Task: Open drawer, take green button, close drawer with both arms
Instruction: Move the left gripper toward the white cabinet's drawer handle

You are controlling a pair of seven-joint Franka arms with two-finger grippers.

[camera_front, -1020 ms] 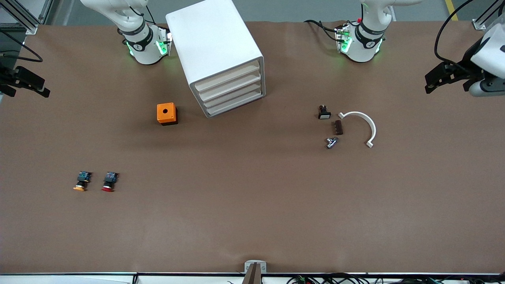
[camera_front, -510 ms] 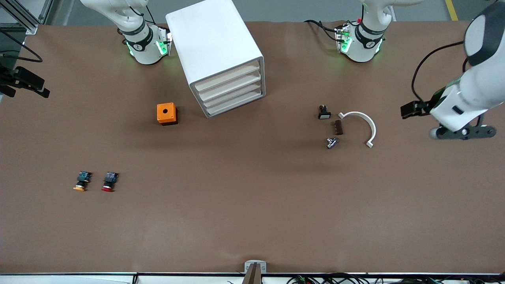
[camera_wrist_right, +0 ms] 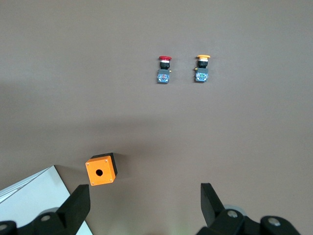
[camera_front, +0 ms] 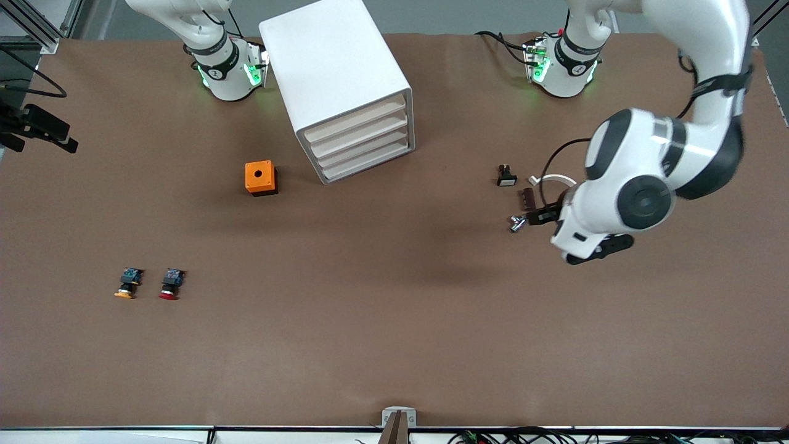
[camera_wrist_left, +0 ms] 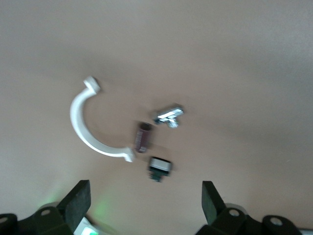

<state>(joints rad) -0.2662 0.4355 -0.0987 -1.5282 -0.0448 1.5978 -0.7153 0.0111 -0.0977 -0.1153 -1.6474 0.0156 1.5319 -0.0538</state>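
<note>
— What is shown from the front?

— A white cabinet (camera_front: 345,80) is seen at the table (camera_front: 394,345) edge where the bases stand, between them. Four drawers (camera_front: 360,145) are counted, all shut. The left arm (camera_front: 641,197) is stretched over the small parts toward its own end of the table. The green button is seen nowhere and is judged to lie in a shut drawer.

— And what else is counted?

— Two loose buttons, one yellow button (camera_front: 125,285) and one red button (camera_front: 169,285), are set side by side toward the right arm's end. One orange box (camera_front: 261,177) lies beside the cabinet.

— From the left wrist?

— The left gripper (camera_wrist_left: 145,196) is held wide apart and empty over one white arc (camera_wrist_left: 85,127), one brown block (camera_wrist_left: 143,137), one metal piece (camera_wrist_left: 167,115) and one black switch (camera_wrist_left: 160,169).

— From the right wrist?

— The right gripper (camera_wrist_right: 143,203) is spread, empty, high over the orange box; that arm is judged to wait.

— How is the step done well?

— The parts should be passed over untouched, one drawer front taken squarely, and the cabinet steadied while it is pulled straight
</note>
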